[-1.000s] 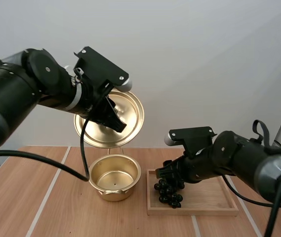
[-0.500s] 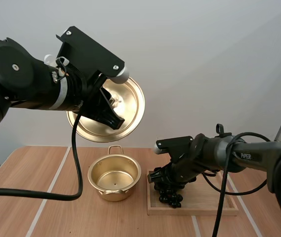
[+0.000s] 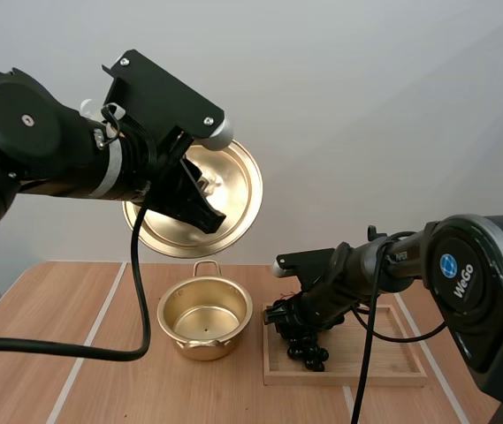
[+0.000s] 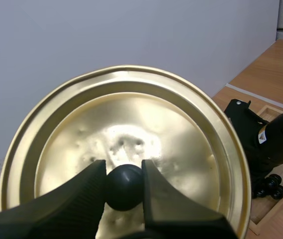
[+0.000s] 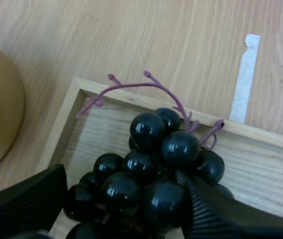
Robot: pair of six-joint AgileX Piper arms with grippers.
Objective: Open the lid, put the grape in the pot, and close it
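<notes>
The left hand [image 4: 124,172] grips the lid [image 4: 181,134] by its knob [image 4: 124,188], high so the pot [image 3: 205,316] stands free, while the right hand [image 5: 121,199] straddles the grapes [image 5: 161,144], fingers [image 5: 27,199] spread.

Left arm [image 3: 30,146] raised high, forearm reaching across to the right, wrist tipped downward. Left gripper [image 3: 205,212] held up in the air, its fingers [image 4: 81,194] drawn in tight, pinching the knob [image 4: 124,186] of the lid [image 4: 181,129]. Right arm [image 3: 392,265] stretched out low, reaching leftward. Right gripper [image 3: 297,320] down low, tips pointing down, fingers [image 5: 27,199] spread well apart.
</notes>
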